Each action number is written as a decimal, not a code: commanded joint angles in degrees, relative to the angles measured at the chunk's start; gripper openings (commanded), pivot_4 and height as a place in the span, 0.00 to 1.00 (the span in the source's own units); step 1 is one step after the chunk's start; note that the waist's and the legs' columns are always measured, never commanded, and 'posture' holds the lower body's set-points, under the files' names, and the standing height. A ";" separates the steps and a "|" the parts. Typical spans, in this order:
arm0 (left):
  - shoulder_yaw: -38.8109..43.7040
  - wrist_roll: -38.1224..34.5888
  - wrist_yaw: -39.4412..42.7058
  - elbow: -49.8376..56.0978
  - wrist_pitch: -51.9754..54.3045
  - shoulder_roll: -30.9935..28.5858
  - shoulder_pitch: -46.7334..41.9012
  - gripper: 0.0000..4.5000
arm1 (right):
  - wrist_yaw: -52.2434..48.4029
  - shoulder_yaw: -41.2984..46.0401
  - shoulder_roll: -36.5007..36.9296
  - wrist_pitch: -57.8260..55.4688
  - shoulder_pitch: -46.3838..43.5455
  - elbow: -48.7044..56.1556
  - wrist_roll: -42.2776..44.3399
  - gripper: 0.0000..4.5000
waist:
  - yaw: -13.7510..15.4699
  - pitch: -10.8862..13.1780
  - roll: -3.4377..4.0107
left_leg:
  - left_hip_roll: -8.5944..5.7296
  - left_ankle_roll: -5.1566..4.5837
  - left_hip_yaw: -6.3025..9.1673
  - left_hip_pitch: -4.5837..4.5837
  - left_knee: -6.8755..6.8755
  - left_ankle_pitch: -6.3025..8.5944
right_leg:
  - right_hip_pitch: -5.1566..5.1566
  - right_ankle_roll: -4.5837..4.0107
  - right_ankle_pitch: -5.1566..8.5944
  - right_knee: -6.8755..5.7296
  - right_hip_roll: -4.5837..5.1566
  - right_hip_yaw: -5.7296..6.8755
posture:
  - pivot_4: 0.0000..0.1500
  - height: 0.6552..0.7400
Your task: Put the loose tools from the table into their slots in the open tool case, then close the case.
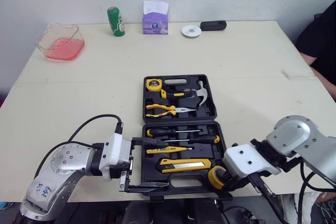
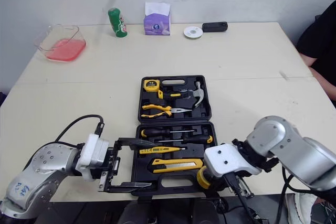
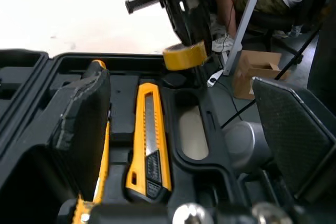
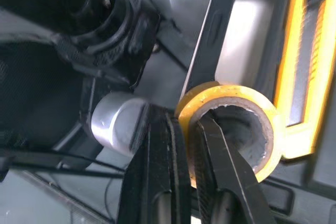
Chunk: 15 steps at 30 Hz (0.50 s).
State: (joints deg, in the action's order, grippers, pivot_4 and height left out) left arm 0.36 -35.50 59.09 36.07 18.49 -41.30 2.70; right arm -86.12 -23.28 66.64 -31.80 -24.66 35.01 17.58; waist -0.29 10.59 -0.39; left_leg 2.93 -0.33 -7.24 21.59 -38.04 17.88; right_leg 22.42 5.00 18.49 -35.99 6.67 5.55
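While the right arm reaches in low from the near right, the right gripper (image 4: 185, 120) pinches the wall of the yellow tape roll (image 4: 231, 94), one finger inside its core, at the open tool case's (image 1: 179, 120) near right corner. Forearm level, the left gripper (image 1: 155, 163) gapes wide at the case's near left edge, beside the utility knife (image 1: 181, 165).

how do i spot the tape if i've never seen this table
Find the open black case on the table. At its near right corner the right gripper pinches the tape by its wall. It is a small ring, the only round yellow thing there; the knife beside it is long.
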 commanded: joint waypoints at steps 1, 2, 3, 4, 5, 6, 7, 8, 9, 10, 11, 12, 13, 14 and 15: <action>0.97 0.82 -0.38 1.29 -1.44 -0.32 0.56 1.00 | -0.60 -1.27 -1.10 0.49 -1.87 -0.70 -2.30 0.00 | 0.09 0.00 0.00 | -0.01 0.00 0.01 0.00 0.00 0.00 | 0.00 0.00 0.00 0.00 0.00 0.01 | 1.00 1.00; 0.91 1.16 -0.42 1.15 -1.66 -0.36 0.77 1.00 | -0.56 -1.93 -1.61 0.15 -2.06 -0.93 -2.65 0.00 | 0.10 0.00 0.00 | -0.01 -0.01 0.01 0.00 -0.01 0.00 | -0.01 0.00 0.00 0.00 -0.01 0.03 | 1.00 1.00; 0.81 1.38 -0.50 1.02 -1.77 -0.33 0.80 1.00 | -0.62 -2.37 -2.01 0.08 -2.17 -1.21 -3.03 0.00 | 0.08 0.00 -0.01 | -0.01 -0.02 0.02 0.00 -0.01 0.01 | -0.02 0.00 0.00 0.01 0.00 0.03 | 1.00 1.00; 0.76 1.49 -0.53 1.02 -1.84 -0.28 0.91 1.00 | -0.76 -3.03 -2.25 -0.13 -2.19 -1.43 -3.68 0.00 | 0.08 0.00 -0.01 | -0.01 -0.03 0.02 0.00 -0.01 0.01 | -0.02 0.00 0.00 0.01 0.00 0.03 | 1.00 1.00; 0.72 1.55 -0.53 1.03 -1.90 -0.24 0.97 1.00 | -1.32 -3.70 -1.87 0.00 -2.24 -1.53 -4.69 0.00 | 0.09 0.00 -0.01 | 0.00 -0.03 0.03 0.01 -0.01 0.02 | -0.02 0.00 0.00 0.02 0.00 0.05 | 1.00 1.00; 0.60 1.69 -0.51 1.07 -2.00 -0.21 1.03 1.00 | -1.72 -4.15 -1.53 0.16 -2.28 -1.63 -5.38 0.00 | 0.07 0.00 -0.01 | 0.00 -0.03 0.03 0.01 -0.01 0.02 | -0.02 0.00 0.00 0.01 0.01 0.05 | 1.00 1.00; 0.49 1.84 -0.51 1.14 -2.09 -0.18 1.14 1.00 | -1.99 -4.40 -1.29 0.34 -2.36 -1.72 -6.02 0.00 | 0.06 -0.01 -0.02 | 0.00 -0.03 0.03 0.01 -0.01 0.02 | -0.02 -0.01 0.00 0.02 0.00 0.06 | 1.00 1.00; 0.37 2.10 -0.51 1.16 -2.25 -0.14 1.23 1.00 | -2.62 -4.29 -0.92 -0.64 -2.56 -1.35 -5.64 0.00 | 0.06 -0.01 -0.03 | 0.01 -0.03 0.04 0.01 -0.01 0.02 | -0.03 -0.01 0.00 0.02 0.00 0.08 | 1.00 1.00; 0.27 2.30 -0.49 1.13 -2.36 -0.09 1.25 1.00 | -3.07 -4.16 -0.80 -1.41 -2.72 -1.13 -5.32 0.00 | 0.05 -0.01 -0.03 | 0.01 -0.04 0.04 0.01 -0.01 0.02 | -0.03 -0.01 0.00 0.01 0.00 0.09 | 1.00 1.00; 0.25 2.35 -0.53 1.07 -2.34 -0.03 1.20 1.00 | -3.71 -4.14 -0.48 -2.10 -2.86 -0.83 -5.06 0.00 | 0.06 -0.01 -0.03 | 0.00 -0.04 0.04 0.01 -0.01 0.02 | -0.03 -0.01 0.00 0.01 0.00 0.12 | 1.00 1.00; 0.27 2.40 -0.62 1.02 -2.33 0.02 1.17 1.00 | -4.25 -4.18 -0.30 -2.66 -2.96 -0.58 -4.85 0.00 | 0.06 -0.01 -0.03 | 0.02 -0.04 0.04 0.01 -0.01 0.02 | -0.03 -0.01 0.00 0.01 0.01 0.12 | 1.00 1.00; 0.30 2.50 -0.67 1.05 -2.38 -0.01 1.27 1.00 | -4.42 -4.25 -0.31 -2.62 -2.90 -0.49 -4.95 0.00 | 0.05 -0.01 -0.02 | 0.02 -0.03 0.04 0.01 -0.01 0.02 | -0.03 -0.01 0.00 0.01 0.01 0.11 | 1.00 1.00; 0.33 2.53 -0.73 1.12 -2.41 -0.03 1.41 1.00 | -4.47 -4.41 -0.43 -2.51 -2.81 -0.42 -5.13 0.00 | 0.05 -0.01 -0.03 | 0.02 -0.04 0.04 0.01 -0.01 0.02 | -0.03 -0.01 0.01 0.01 0.02 0.11 | 1.00 1.00; 0.33 2.57 -0.75 1.13 -2.47 -0.05 1.51 1.00 | -4.44 -4.54 -0.59 -2.39 -2.75 -0.43 -5.29 0.00 | 0.05 -0.01 -0.03 | 0.02 -0.04 0.04 0.01 -0.01 0.02 | -0.03 -0.01 0.01 0.01 0.02 0.11 | 1.00 1.00; 0.30 2.67 -0.84 1.17 -2.54 -0.07 1.61 1.00 | -4.28 -4.66 -0.80 -2.66 -2.59 -0.39 -5.25 0.00 | 0.06 -0.01 -0.03 | 0.02 -0.04 0.05 0.01 -0.01 0.02 | -0.03 -0.01 0.01 0.02 0.02 0.11 | 1.00 1.00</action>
State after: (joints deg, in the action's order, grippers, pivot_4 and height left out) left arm 0.61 -33.12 58.36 35.90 16.79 -41.30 3.89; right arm -88.16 -27.13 65.25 -33.92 -27.24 33.26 12.02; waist -0.23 10.58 -0.42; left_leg 2.94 -0.37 -7.20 21.61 -38.05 17.91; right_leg 22.39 4.98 18.49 -35.97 6.69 5.66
